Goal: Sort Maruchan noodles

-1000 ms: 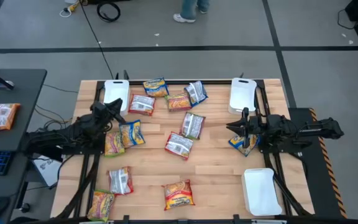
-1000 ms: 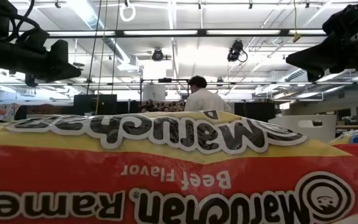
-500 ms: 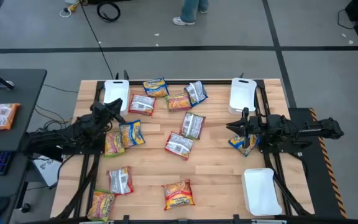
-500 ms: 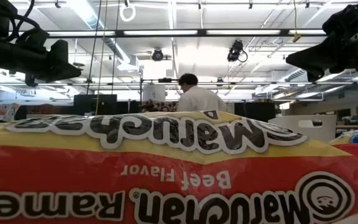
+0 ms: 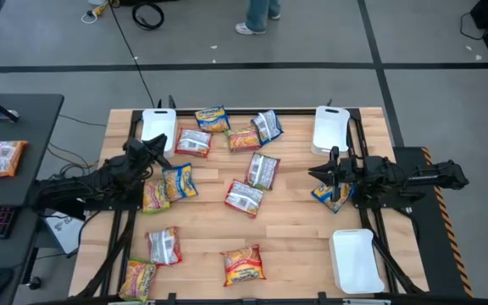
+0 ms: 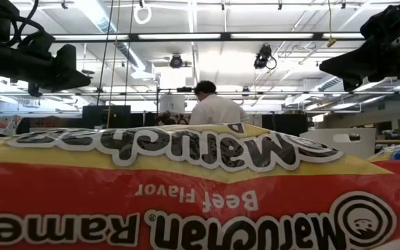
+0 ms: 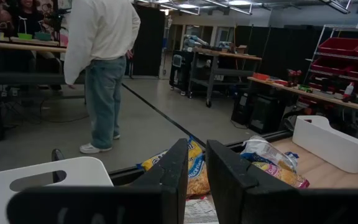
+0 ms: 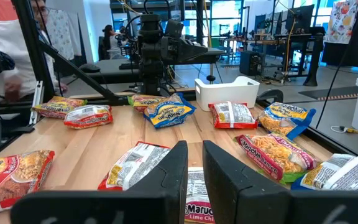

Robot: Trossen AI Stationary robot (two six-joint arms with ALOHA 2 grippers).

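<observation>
On the left side of the wooden surface (image 5: 295,246), the left gripper (image 5: 161,144) hovers beside a white tray (image 5: 157,128) at the far left corner. Its fingers (image 7: 174,171) stand nearly together with only a narrow gap, and nothing sits between them. The right gripper (image 5: 320,175) hovers at the right side, pointing toward the centre; its fingers (image 8: 174,163) likewise show only a narrow gap and hold nothing. A blue-yellow packet (image 5: 329,195) lies just beneath the right arm.

The Maruchan noodles lie loose across the surface as flat, crinkled packets. A blue-yellow one (image 5: 212,118) and a second blue one (image 5: 268,125) rest along the far edge, with an orange-red packet (image 5: 244,139) between them and a silver-white packet (image 5: 194,141) to the left. Two silver-white packets (image 5: 263,169) (image 5: 244,199) occupy the centre. A blue-yellow packet (image 5: 180,181) and a yellow-green packet (image 5: 154,196) lie touching beside the left arm. Near the front edge lie a silver-white packet (image 5: 164,246), a yellow-green packet (image 5: 139,277) and an orange-red beef-flavour packet (image 5: 243,263), which fills the low view (image 6: 200,187).

Two further white trays (image 5: 329,129) (image 5: 355,260) sit on the right side. A person in a white top (image 6: 217,110) stands beyond the table.
</observation>
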